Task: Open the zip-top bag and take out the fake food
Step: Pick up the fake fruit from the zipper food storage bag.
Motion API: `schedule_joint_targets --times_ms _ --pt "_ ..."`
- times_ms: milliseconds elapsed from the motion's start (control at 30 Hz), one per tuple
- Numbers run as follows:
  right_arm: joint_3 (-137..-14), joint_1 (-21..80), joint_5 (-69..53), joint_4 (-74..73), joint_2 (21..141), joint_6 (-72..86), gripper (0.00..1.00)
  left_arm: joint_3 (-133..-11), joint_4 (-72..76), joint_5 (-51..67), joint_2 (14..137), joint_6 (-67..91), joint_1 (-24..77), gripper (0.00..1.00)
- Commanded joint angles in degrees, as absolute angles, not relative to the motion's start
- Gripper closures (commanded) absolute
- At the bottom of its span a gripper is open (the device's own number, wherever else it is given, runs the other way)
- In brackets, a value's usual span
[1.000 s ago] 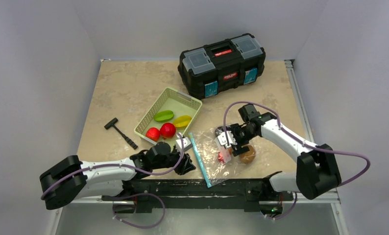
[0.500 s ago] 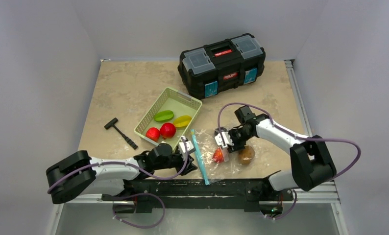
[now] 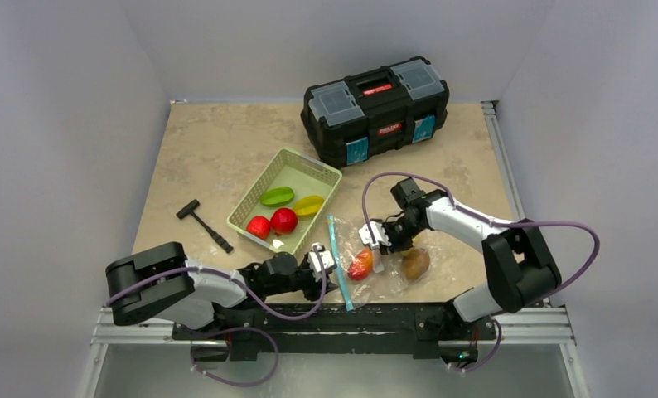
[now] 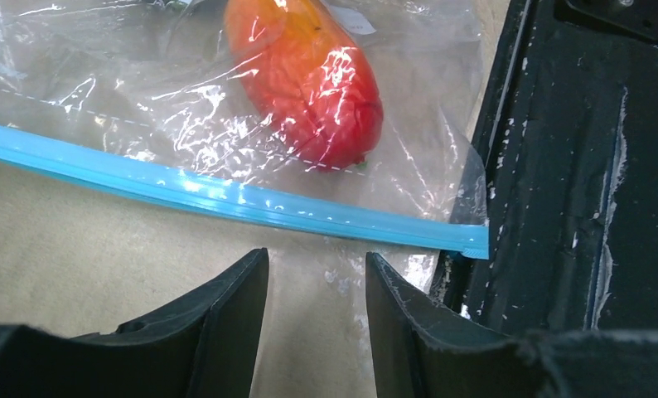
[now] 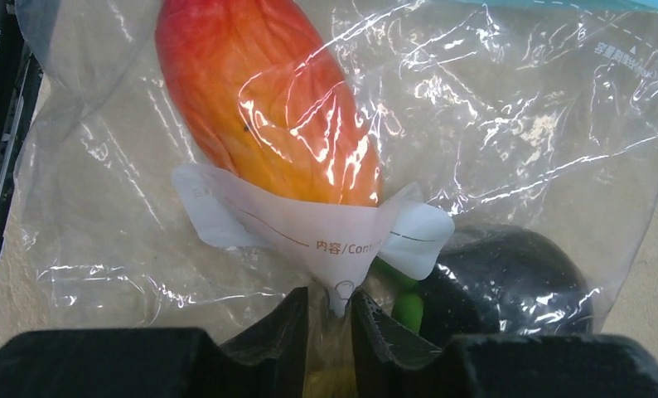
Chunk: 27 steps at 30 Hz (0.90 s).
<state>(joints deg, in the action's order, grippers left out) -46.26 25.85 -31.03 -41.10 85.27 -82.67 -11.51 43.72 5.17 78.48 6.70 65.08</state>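
clear zip-top bag (image 4: 102, 91) has a teal-blue zip strip (image 4: 226, 196); fake food (image 4: 309, 83) is red-orange.

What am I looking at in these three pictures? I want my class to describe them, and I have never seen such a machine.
Two robot arms are bolted to the near edge of a table. One picture looks down from above; the other two come from a camera on each wrist. On the table lie a black toolbox, a small hammer, a green basket holding four toy foods, and a clear zip-top bag with a red-orange fruit and a brown one inside. The right fingers pinch the bag's film. The left fingers stand open and empty near its blue zip strip.
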Motion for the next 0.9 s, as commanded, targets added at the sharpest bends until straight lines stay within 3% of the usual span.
schedule_joint_targets --times_ms 0,200,333,633,867 --pt "-47.7 25.9 -32.8 -43.7 81.4 -81.7 0.7 -9.3 52.9 3.3 78.2 3.4 65.5 0.55" --pt "-49.4 25.8 -36.2 -49.2 74.2 -84.5 0.42 -10.4 48.7 3.0 77.0 2.0 65.5 0.6" --pt "-49.8 26.1 -39.5 -51.6 73.8 -86.8 0.32 -10.8 48.4 2.6 77.8 1.3 65.5 0.63" --pt "-48.4 33.4 -36.5 -43.1 78.6 -83.0 0.24 -12.6 44.6 2.7 78.0 0.5 65.5 0.62" --pt "-48.6 35.3 -34.2 -39.3 82.6 -80.9 0.26 -13.6 46.6 3.7 81.4 -1.4 65.5 0.61"
